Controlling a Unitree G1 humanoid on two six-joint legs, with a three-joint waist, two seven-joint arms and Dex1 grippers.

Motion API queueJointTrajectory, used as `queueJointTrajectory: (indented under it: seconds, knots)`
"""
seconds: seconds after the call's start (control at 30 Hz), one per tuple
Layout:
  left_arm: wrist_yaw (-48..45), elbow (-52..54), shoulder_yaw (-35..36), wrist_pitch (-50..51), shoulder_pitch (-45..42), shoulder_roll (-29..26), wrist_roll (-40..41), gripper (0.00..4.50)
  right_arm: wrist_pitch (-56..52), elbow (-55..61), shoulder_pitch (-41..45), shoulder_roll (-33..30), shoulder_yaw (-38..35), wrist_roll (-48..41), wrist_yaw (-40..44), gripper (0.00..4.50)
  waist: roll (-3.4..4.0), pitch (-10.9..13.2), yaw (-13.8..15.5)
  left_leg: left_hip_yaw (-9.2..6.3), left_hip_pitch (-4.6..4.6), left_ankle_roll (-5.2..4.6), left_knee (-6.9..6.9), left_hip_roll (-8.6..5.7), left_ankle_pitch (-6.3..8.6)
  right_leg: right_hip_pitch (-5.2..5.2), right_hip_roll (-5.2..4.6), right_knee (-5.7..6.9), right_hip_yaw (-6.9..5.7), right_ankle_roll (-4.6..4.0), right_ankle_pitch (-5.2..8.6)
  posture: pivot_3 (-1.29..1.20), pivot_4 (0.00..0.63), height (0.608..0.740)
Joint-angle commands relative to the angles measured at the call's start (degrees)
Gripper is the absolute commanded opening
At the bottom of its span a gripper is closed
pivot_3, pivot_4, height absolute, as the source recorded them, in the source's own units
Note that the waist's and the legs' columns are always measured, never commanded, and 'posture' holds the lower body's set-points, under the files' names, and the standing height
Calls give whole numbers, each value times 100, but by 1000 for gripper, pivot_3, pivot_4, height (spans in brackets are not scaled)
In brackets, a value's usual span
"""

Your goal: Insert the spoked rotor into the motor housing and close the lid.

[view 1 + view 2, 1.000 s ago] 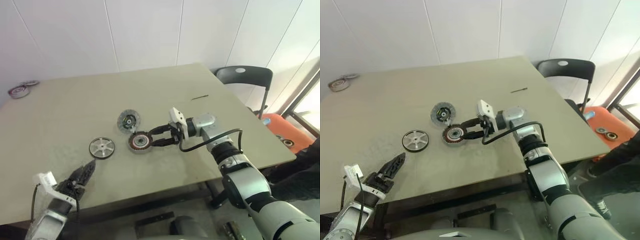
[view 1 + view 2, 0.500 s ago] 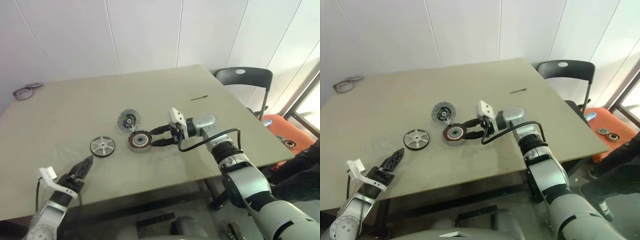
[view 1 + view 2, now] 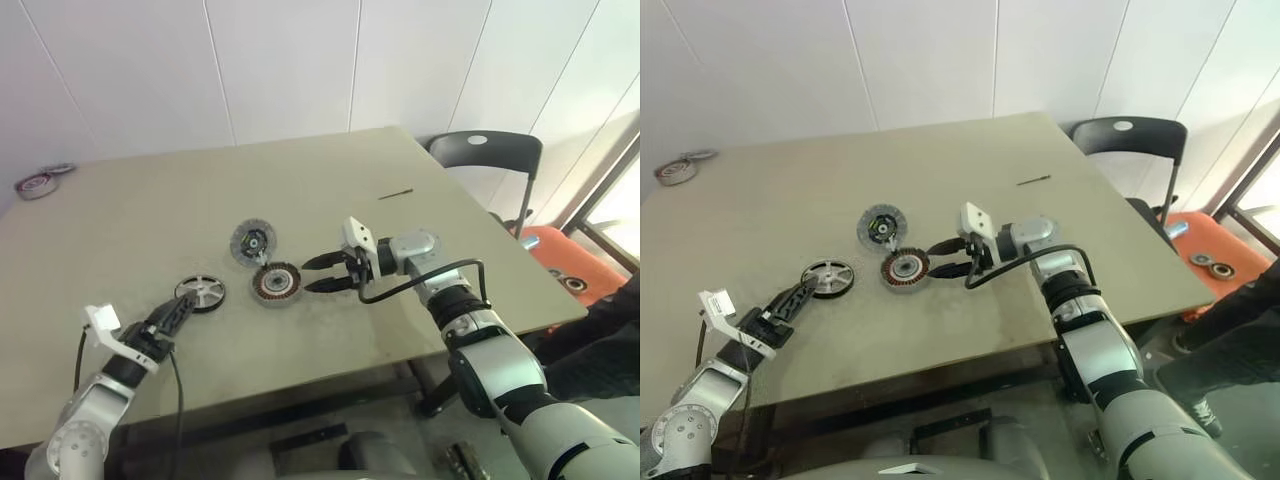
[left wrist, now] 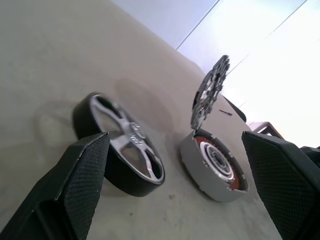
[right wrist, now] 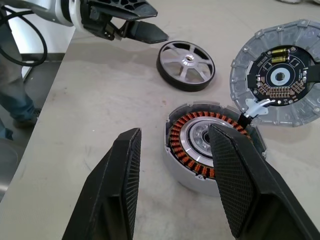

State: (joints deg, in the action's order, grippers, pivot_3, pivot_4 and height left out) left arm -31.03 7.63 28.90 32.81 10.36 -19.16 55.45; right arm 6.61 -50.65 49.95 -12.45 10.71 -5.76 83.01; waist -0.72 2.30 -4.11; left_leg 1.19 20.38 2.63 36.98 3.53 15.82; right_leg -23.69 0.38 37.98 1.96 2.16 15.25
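Since a second ago, the left pincer (image 3: 178, 310) has moved forward across the bench (image 3: 150, 220) and now sits just short of the spoked rotor (image 3: 200, 292), its two black fingers spread wide with nothing between them. In the left wrist view the rotor (image 4: 122, 145) lies flat just ahead of the left finger. The right pincer (image 3: 318, 272) has kept its place, pointing at the motor housing (image 3: 276, 283) from the side; its fingers are parted and empty, their tips just beside the housing's rim. The housing lies flat, copper windings up, between the two pincers. The lid (image 3: 254, 241) rests just beyond the housing, touching its far edge.
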Motion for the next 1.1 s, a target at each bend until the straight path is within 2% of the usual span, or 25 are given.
queueJointTrajectory:
  seconds: [0.03,0.23,0.57,0.93,1.1]
  knots:
    - [73,105,140,114,-111,-183,116,4500,86,173,88,6,-18,-6,-50,2232,0,0,-3,0,-2,0,0,0,0,0,0,0,0,1,2,0,0,740]
    - [89,-174,235,166,-172,-293,90,4500,104,184,57,26,-9,17,-100,2232,0,0,-3,1,-2,0,2,0,0,1,0,0,1,-1,3,0,0,740]
    - [479,-390,120,177,-336,-126,-43,4500,89,199,51,18,-16,14,-144,2232,-2,1,4,4,-1,0,2,0,0,-1,0,-1,4,-1,2,0,0,740]
    - [815,20,-240,260,-436,99,-150,4500,91,224,24,-5,-7,26,-185,2232,-2,1,2,4,-2,0,1,0,0,-1,0,0,6,0,2,0,0,740]
    - [1359,531,-351,509,-626,229,44,4500,84,249,-1,-16,-5,39,-211,2232,-7,3,7,5,1,0,2,-2,0,0,0,-1,8,1,1,0,0,740]
